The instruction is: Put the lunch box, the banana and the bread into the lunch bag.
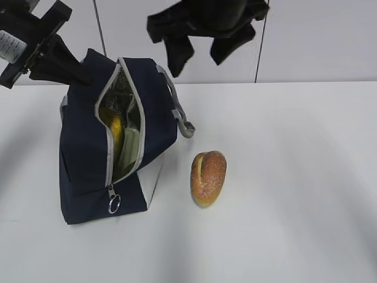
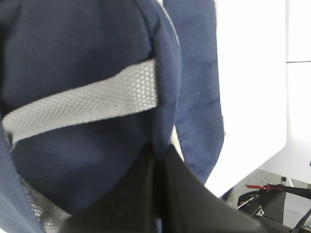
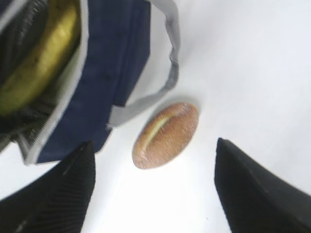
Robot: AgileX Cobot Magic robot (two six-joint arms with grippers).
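Note:
The navy lunch bag [image 1: 88,147] stands at the left with its zipper open. Inside it show the yellow banana [image 1: 115,127] and the pale green lunch box [image 1: 131,150]. The bread [image 1: 208,177] lies on the table just right of the bag. My left gripper [image 1: 73,71] is shut on the bag's top back edge; the left wrist view shows it [image 2: 158,155] pinching navy fabric [image 2: 87,48]. My right gripper [image 1: 200,50] hangs open and empty above the bag and the bread. In the right wrist view it [image 3: 153,142] is over the bread [image 3: 167,131], beside the bag [image 3: 112,58] and banana [image 3: 43,58].
The bag's grey strap handle [image 1: 179,115] droops toward the bread. The ring pull [image 1: 114,204] hangs at the zipper's lower end. The white table [image 1: 294,177] spreads to the right and front. A white wall [image 1: 318,35] stands behind.

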